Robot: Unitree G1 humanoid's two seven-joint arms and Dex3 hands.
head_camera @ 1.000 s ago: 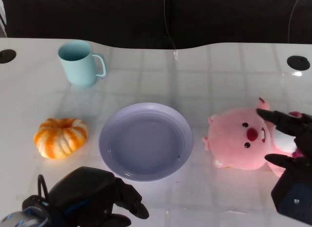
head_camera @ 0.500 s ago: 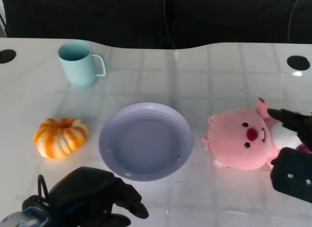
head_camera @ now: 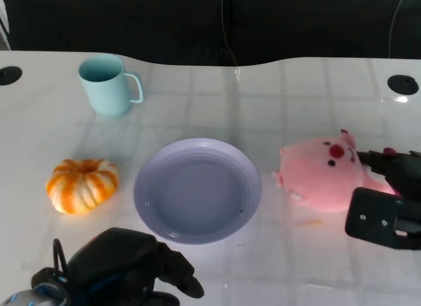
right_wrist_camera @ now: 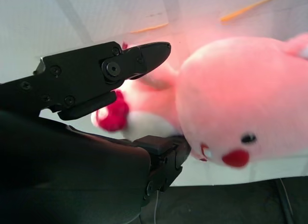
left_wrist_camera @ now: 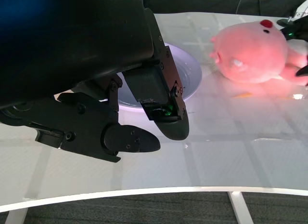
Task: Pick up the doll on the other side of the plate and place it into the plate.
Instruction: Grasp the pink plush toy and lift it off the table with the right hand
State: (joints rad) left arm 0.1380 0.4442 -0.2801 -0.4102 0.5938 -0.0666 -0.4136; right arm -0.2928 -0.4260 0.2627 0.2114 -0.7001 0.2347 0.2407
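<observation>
The pink plush doll (head_camera: pixel 319 176) lies right of the lilac plate (head_camera: pixel 142 187), its face tipped up toward the far edge. My right hand (head_camera: pixel 387 204) grips its body from the right, one finger over it and the thumb under; the right wrist view shows the doll (right_wrist_camera: pixel 240 113) between the fingers (right_wrist_camera: pixel 110 70). Whether the doll is off the table I cannot tell. The plate holds nothing. My left hand (head_camera: pixel 125 266) rests near the front edge below the plate, fingers curled in on nothing. The left wrist view has that hand (left_wrist_camera: pixel 96 89), the plate's rim (left_wrist_camera: pixel 195 72) and the doll (left_wrist_camera: pixel 252 53).
A mint mug (head_camera: pixel 108 85) stands at the back left. Left of the plate lies an orange-and-white pumpkin (head_camera: pixel 82 184). The white table (head_camera: pixel 276 95) has a dark round hole at its far right (head_camera: pixel 402 84) and another at its far left (head_camera: pixel 9 74).
My right hand has closed around the doll's body and turned it, so the face has swung from toward me up toward the far edge. The left hand has stayed put.
</observation>
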